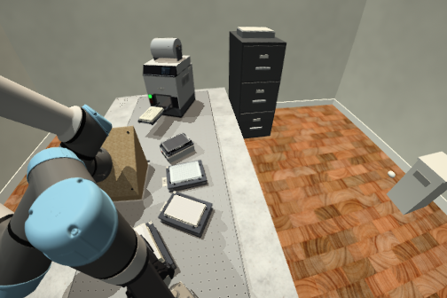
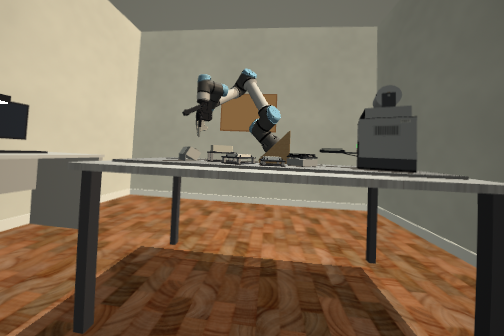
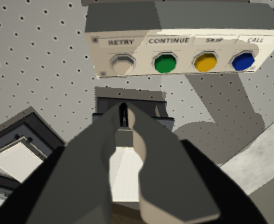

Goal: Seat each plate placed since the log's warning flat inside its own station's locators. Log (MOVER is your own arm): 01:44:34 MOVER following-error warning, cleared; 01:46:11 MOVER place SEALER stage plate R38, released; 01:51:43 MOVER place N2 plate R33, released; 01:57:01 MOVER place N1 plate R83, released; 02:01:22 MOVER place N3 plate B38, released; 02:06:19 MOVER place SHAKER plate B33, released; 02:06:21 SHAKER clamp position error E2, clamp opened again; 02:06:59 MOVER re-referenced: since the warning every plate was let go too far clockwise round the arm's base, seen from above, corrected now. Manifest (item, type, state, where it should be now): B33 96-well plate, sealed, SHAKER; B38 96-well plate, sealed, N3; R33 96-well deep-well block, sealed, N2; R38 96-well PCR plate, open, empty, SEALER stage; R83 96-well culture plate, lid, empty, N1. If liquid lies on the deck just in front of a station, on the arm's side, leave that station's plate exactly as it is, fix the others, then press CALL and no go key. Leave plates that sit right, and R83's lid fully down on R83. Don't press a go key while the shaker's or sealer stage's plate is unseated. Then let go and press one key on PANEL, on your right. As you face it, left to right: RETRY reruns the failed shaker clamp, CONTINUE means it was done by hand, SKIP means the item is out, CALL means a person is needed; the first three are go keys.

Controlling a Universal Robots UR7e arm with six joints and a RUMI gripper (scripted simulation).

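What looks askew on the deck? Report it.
The cream plate before the sealer sits off to one side of its opening, turned against the machine's front. The dark plate next along looks twisted on its nest.

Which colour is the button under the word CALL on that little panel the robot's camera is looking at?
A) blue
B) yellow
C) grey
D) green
A: in the wrist view the panel shows four labelled buttons, and the one under CALL, at the far right, is blue.
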